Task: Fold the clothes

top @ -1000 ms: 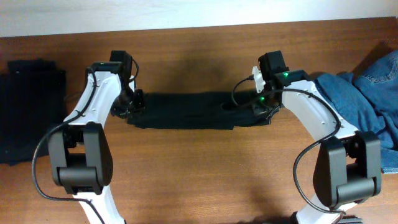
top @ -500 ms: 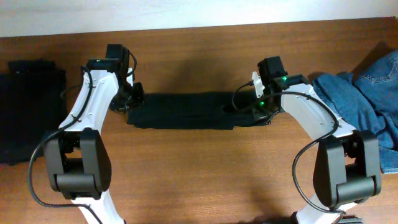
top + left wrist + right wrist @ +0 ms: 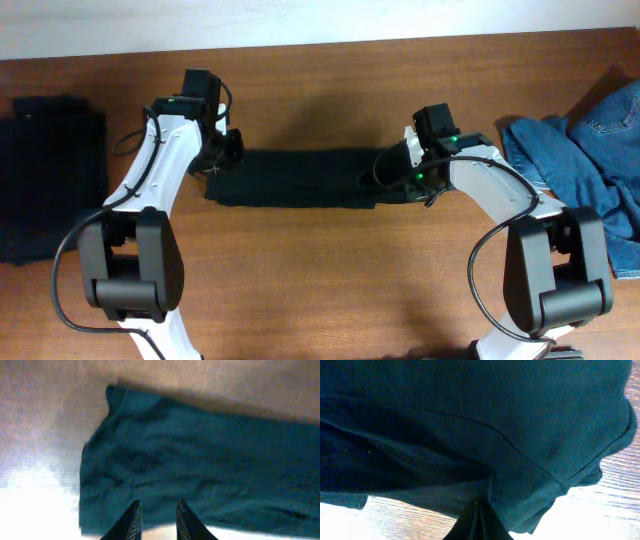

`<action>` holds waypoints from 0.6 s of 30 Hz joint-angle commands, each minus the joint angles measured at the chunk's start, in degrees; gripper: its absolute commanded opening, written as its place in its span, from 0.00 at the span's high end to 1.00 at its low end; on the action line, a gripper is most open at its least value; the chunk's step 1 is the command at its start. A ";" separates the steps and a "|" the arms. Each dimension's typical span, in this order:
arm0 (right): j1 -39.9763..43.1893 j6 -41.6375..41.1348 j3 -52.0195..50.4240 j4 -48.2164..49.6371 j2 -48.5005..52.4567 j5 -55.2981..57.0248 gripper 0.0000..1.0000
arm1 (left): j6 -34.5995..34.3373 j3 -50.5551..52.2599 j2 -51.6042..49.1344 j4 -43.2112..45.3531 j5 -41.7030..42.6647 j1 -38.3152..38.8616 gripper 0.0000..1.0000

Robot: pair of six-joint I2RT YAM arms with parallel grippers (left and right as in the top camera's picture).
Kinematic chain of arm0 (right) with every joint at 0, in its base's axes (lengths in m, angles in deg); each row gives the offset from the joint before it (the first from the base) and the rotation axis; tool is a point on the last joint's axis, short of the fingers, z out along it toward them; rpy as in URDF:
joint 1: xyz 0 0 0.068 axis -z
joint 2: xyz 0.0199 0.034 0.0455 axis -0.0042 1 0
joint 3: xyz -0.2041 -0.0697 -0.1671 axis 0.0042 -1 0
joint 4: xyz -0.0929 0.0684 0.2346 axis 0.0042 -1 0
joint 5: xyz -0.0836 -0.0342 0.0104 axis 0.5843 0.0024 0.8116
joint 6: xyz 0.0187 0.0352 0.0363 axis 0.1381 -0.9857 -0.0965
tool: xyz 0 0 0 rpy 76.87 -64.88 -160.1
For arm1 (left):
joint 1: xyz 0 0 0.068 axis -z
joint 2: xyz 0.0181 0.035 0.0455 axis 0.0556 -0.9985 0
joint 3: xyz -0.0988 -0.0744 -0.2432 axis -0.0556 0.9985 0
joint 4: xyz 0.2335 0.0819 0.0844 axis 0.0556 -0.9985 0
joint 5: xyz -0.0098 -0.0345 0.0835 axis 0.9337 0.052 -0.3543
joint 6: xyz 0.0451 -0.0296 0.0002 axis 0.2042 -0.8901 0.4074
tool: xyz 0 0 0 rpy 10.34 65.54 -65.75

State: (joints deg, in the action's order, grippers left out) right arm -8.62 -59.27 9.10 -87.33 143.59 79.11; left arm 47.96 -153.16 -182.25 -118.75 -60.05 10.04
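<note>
- Clothes here means mainly one black garment (image 3: pixel 300 178), lying as a long flat band across the middle of the table (image 3: pixel 330 290), between the two arms.
- A dark folded pile (image 3: pixel 50 170) sits at the far left edge, and blue denim (image 3: pixel 600 120) is heaped at the far right, both well apart from the band.
- The left gripper (image 3: pixel 222 152) hovers over the band's left end. In the wrist view its fingers (image 3: pixel 134 519) stand narrowly parted with nothing between them, so it is released.
- The right gripper (image 3: pixel 480 517) is at the band's right end with its jaws pressed together. Cloth puckers toward the tips, so it appears to pinch a fold near the edge.
- Risk: with only one end held, lifting or pulling on the right would likely drag the whole band sideways, or peel the layers apart and undo the fold.
- Risk: the pinch looks shallow, so the cloth may slip out partway through a fold.
- Risk: the left jaws stand narrow and may push the cloth into a wrinkle rather than take hold of it.
</note>
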 commanded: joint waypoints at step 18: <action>0.31 -2.86 -4.44 4.28 3.21 0.61 0.60 | -2.54 11.58 1.07 10.58 0.59 0.17 0.77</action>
State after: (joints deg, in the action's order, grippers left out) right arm -8.62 -61.68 6.56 -84.16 146.30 79.13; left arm 46.17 -142.15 -182.25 -108.72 -60.05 10.10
